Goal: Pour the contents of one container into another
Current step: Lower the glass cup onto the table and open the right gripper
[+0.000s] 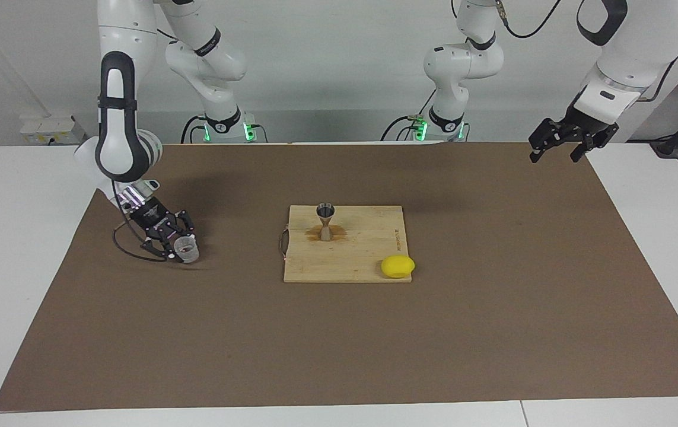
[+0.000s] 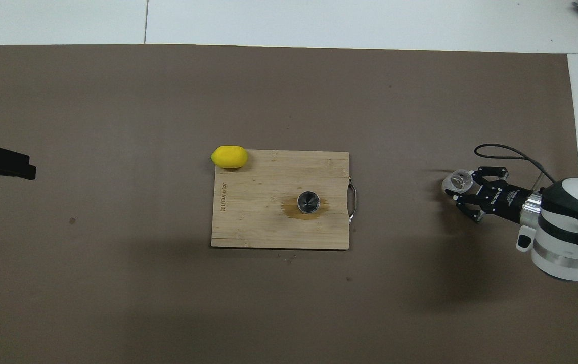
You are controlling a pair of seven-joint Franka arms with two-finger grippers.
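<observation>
The clear plastic cup [image 1: 187, 249] stands upright on the brown mat toward the right arm's end of the table; it also shows in the overhead view [image 2: 457, 181]. My right gripper [image 1: 177, 244] is low over the mat and holds the cup between its fingertips. The metal jigger [image 1: 325, 222] stands upright on the wooden cutting board [image 1: 362, 261], on a wet brown stain; from overhead I see into its mouth [image 2: 308, 201]. My left gripper [image 1: 554, 155] waits open and empty, raised over the mat's edge at the left arm's end.
A yellow lemon [image 1: 398, 266] lies at the board's corner farther from the robots, toward the left arm's end. The board [image 2: 248, 222] has a metal handle [image 2: 353, 202] on its side facing the right arm. The brown mat [image 1: 493, 332] covers most of the table.
</observation>
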